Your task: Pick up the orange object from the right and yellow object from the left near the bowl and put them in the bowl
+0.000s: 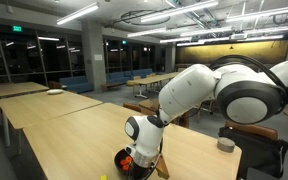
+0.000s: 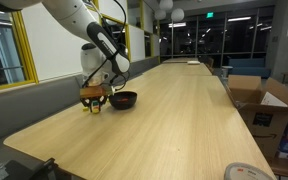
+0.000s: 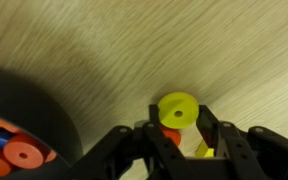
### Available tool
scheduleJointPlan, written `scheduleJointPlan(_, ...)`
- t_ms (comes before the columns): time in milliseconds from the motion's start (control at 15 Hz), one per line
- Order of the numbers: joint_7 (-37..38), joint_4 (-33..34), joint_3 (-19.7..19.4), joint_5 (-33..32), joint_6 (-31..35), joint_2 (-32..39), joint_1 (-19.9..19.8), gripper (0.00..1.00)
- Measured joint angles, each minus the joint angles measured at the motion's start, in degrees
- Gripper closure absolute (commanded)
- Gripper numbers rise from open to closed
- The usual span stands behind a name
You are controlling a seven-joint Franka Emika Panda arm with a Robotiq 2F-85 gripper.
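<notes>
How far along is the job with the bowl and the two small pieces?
Orange-red discs already lie in the bowl. The gripper now straddles the yellow object on the table beside it; whether it grips is unclear. Left: lift it into the bowl.

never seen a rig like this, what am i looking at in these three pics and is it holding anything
This is one white robot arm with a two-fingered black gripper, working on a long pale wooden table. Two pictures come from cameras standing away from the robot; the close-up comes from a camera on its wrist, looking past the fingers. On the table sits a small round black bowl holding flat coloured discs, red and blue among them. A small yellow disc with a hole lies between the fingertips; whether it is pinched or only flanked cannot be told.
</notes>
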Motion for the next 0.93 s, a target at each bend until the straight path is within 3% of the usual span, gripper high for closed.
scheduleJointPlan(600, 0.0, -5.0, -1.1, -1.4, 1.5, -10.9, -0.1, 0.75)
scheduleJointPlan(933, 0.0, -8.6, -2.1, -2.3, 0.1, -16.8, -2.7, 0.76)
